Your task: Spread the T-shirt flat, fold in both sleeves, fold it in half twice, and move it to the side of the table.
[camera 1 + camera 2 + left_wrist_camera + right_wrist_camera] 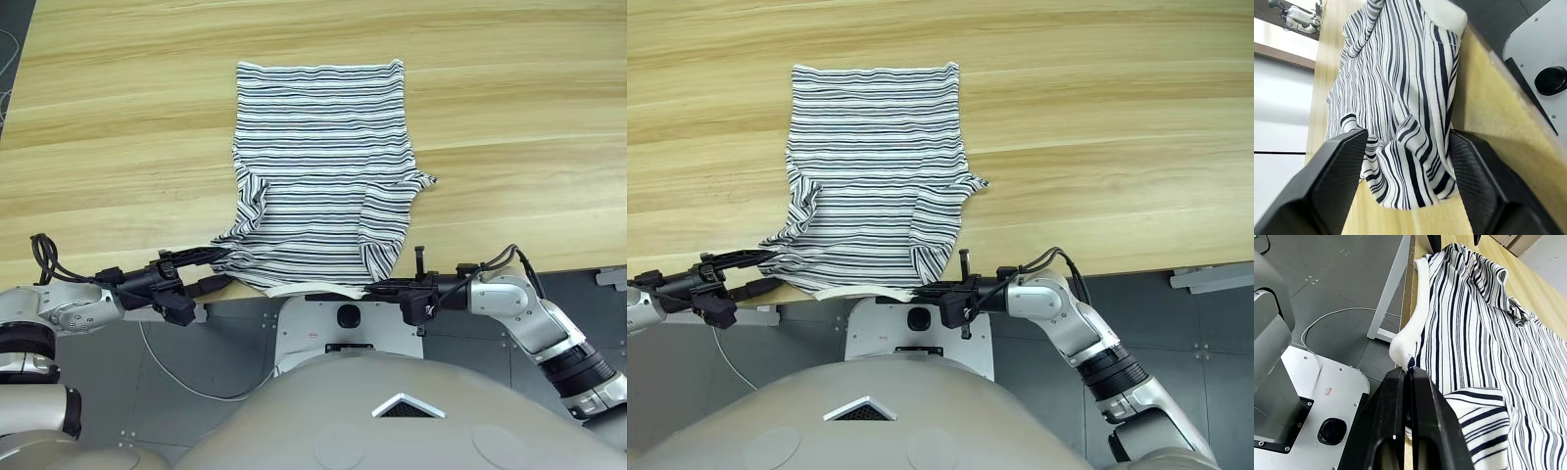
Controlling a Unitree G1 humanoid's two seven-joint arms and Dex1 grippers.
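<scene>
Field notes. The T-shirt [318, 147] is lying on the wooden bench [118, 117], reaching from the middle of the bench to its near edge. The far edge is lying straight and flat. Both sleeves are sitting folded in over the body. The sleeve on my right [419, 180] is leaving a small point poking past the side edge. The near end is rumpling: cloth is bunching at both near corners, and the white collar band [309, 291] is hanging just over the bench's near edge.

My left claw [227, 264] is sitting at the shirt's near left corner, low along the bench edge. It is standing released, its fingers [1342, 166] well apart. A wrinkled bunch of striped cloth is lying between them and reaching both inner faces. I am not seeing any squeeze on it.

My right claw [370, 288] is sitting at the near right corner, just beside the collar band. In the right wrist view I am reading it as clenched. Its two fingers [1425, 411] are pressing together, and a small tuck of the T-shirt's edge is being pinched at the tips.

A grey cable [186, 377] is trailing over the floor below the bench.
</scene>
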